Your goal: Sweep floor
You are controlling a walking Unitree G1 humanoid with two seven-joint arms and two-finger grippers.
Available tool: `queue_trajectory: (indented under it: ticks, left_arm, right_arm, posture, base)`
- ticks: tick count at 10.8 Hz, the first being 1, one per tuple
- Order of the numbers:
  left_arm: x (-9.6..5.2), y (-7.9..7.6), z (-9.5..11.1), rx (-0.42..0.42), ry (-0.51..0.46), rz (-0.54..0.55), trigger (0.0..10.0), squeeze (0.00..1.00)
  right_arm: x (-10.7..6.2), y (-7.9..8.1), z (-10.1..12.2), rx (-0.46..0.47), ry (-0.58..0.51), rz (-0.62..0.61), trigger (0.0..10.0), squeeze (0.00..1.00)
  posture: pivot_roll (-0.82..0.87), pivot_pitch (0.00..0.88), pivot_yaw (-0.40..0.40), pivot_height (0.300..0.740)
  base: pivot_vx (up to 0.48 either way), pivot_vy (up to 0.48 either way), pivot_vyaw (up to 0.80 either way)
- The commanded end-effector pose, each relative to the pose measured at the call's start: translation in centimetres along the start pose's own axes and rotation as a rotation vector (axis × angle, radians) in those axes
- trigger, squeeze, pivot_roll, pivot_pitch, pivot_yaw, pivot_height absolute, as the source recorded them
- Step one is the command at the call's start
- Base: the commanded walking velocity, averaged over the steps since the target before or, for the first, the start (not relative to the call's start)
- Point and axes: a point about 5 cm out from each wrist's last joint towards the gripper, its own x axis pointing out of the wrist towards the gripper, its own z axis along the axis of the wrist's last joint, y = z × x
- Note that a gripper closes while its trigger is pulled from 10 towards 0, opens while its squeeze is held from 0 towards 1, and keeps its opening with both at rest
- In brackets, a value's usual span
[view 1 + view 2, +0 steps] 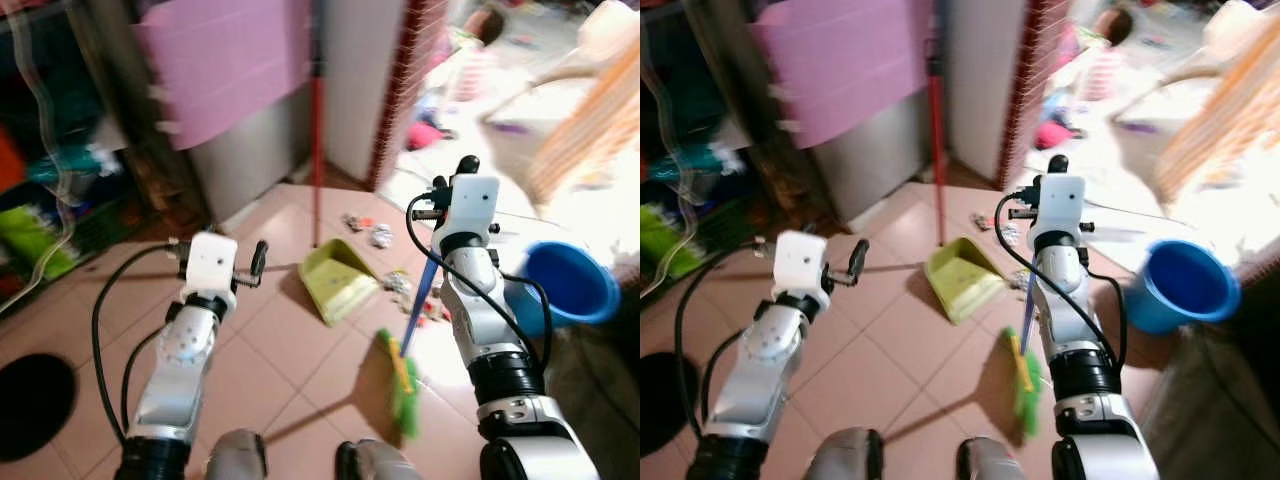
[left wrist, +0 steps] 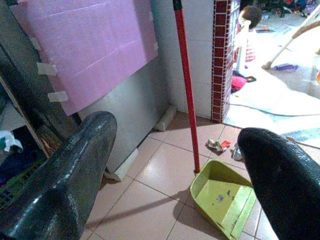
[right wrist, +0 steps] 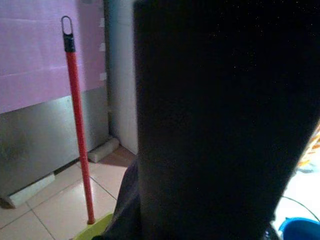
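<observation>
A broom with a blue handle [image 1: 421, 300] and green bristles [image 1: 401, 386] slants down to the tiled floor in front of me. My right gripper [image 1: 462, 170] is raised above it and shut on the handle, which passes behind the wrist. A yellow-green dustpan [image 1: 338, 281] lies on the tiles, its red handle [image 1: 317, 130] standing upright. Bits of litter [image 1: 371, 231] lie just beyond the pan, with more litter [image 1: 400, 285] beside the broom. My left gripper [image 1: 257, 262] hovers left of the dustpan, open and with nothing in it. In the left wrist view the dustpan [image 2: 224, 196] shows between the fingers [image 2: 75, 170].
A blue bucket [image 1: 566, 285] stands at the right, close to my right arm. A wall with a pink sheet [image 1: 225, 60] and a brick-red pillar [image 1: 395, 100] lie ahead. Cluttered shelves [image 1: 50, 180] fill the left. A person [image 1: 482, 45] sits in the bright room beyond.
</observation>
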Motion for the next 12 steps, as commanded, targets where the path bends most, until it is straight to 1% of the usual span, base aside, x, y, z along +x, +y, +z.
queue_trajectory:
  ticks: [1, 2, 6, 8, 9, 10, 12]
  left_arm:
    - [-0.2, 0.4, -0.1, -0.014, 0.016, 0.007, 10.0, 0.0]
    - [-0.2, 0.5, -0.1, -0.018, 0.018, 0.003, 10.0, 0.0]
    - [0.2, 0.5, 0.3, -0.025, 0.017, -0.037, 10.0, 0.0]
    - [0.4, 0.3, 0.6, -0.023, 0.012, -0.05, 10.0, 0.0]
    - [0.6, 0.4, 1.1, -0.004, -0.004, -0.062, 10.0, 0.0]
    - [0.7, 0.9, 1.6, 0.014, -0.015, -0.069, 10.0, 0.0]
    - [0.6, 1.5, 1.4, 0.027, -0.001, -0.065, 10.0, 0.0]
  right_arm:
    - [0.0, -0.1, -0.6, -0.02, 0.032, 0.004, 10.0, 0.0]
    - [-0.1, -0.2, -0.9, -0.011, 0.048, -0.004, 10.0, 0.0]
    - [-0.3, -0.1, -1.2, -0.001, 0.051, -0.011, 10.0, 0.0]
    - [-0.1, -0.2, -1.0, -0.003, 0.047, -0.014, 10.0, 0.0]
    - [0.1, -0.2, -1.0, -0.005, 0.046, -0.017, 10.0, 0.0]
    - [0.3, -0.2, -0.9, -0.011, 0.043, -0.022, 10.0, 0.0]
    - [0.6, 0.0, -0.6, -0.009, 0.039, -0.023, 10.0, 0.0]
  posture:
    - [0.04, 0.103, -0.027, 0.74]
    - [0.05, 0.103, -0.023, 0.74]
    - [0.05, 0.098, -0.005, 0.74]
    - [0.05, 0.098, -0.007, 0.74]
    - [0.07, 0.1, -0.023, 0.74]
    - [0.07, 0.099, -0.025, 0.74]
    - [0.07, 0.093, -0.017, 0.74]
  base:
    - [0.0, 0.0, 0.0]
    - [0.0, 0.0, 0.0]
    - [0.0, 0.48, -0.71]
    - [0.0, 0.48, -0.53]
    - [0.0, 0.48, -0.52]
    - [0.0, 0.48, -0.52]
    - [0.0, 0.48, -0.67]
